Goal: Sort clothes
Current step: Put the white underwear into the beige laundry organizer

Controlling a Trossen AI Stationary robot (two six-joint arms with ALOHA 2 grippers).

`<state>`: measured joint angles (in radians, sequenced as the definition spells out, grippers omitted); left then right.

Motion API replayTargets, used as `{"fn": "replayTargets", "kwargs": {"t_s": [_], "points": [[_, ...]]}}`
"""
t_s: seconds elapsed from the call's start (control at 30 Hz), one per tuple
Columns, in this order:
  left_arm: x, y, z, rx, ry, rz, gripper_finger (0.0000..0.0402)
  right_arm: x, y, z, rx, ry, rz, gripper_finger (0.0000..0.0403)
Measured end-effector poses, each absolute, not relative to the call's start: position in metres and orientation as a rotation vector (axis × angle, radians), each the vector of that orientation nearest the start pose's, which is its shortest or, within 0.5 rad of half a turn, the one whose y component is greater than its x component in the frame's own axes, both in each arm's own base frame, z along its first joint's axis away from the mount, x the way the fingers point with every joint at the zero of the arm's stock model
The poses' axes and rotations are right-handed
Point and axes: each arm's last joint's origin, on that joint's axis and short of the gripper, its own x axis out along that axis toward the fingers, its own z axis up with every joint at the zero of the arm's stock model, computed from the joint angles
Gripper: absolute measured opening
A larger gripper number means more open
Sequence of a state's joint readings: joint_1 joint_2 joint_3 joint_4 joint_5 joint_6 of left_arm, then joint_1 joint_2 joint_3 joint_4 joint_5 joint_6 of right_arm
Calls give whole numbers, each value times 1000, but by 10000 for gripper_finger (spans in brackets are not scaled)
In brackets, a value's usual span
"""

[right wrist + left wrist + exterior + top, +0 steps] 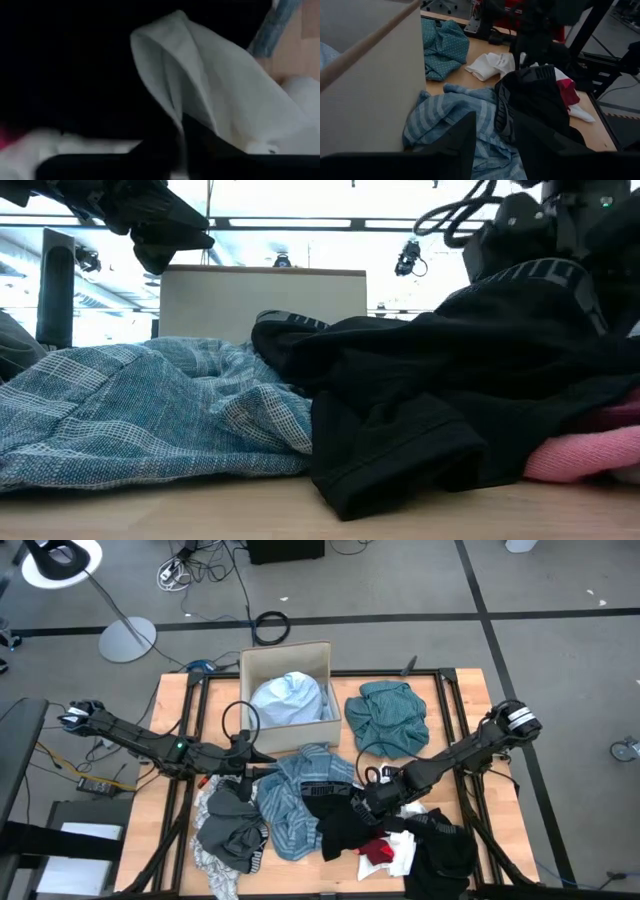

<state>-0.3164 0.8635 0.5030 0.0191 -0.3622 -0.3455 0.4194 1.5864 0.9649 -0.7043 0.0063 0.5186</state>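
Observation:
The clothes lie in a pile at the table's near middle: a blue-striped piece (295, 800), a grey piece (232, 825) on a white-grey patterned one (215, 865), black pieces (345, 820), a red piece (378, 850) and a white piece (403, 855). A teal garment (388, 718) lies apart at the far right. A light blue shirt (288, 698) lies in the box. My left gripper (262, 755) hangs open and empty above the striped piece (445, 120), beside the box's near wall. My right gripper (372, 802) is down in the pile, closing on the white piece. My right gripper takes the white piece by a fold, coming from above and slanting from the table's right. The held part is raised into a peak (536, 74); the rest lies on the pile. A white fold (210, 80) stands at the fingertips.
The tan cardboard box (300, 732) stands at the table's far middle, open at the top. Bare wood shows at the far left (175, 715) and along the near edge in the low view (200, 510). Black frame rails (445, 690) run along the table.

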Motion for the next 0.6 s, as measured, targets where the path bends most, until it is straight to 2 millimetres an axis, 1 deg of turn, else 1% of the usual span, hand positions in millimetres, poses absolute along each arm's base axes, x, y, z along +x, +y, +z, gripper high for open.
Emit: {"fn": "replayTargets", "kwargs": {"t_s": [0.1,0.2,0.43,0.5,0.6], "points": [[182,-49,242,-229,317,101,135,248,110,195,179,1324,-34,15],[182,-49,241,-228,322,102,135,235,102,214,194,1293,-81,7],[182,-49,241,-228,322,102,135,206,87,259,241,1094,-149,4],[182,-49,241,-227,323,102,135,199,82,270,229,1041,-179,4],[182,-49,241,-226,325,103,135,195,75,294,187,957,-236,3]]}}
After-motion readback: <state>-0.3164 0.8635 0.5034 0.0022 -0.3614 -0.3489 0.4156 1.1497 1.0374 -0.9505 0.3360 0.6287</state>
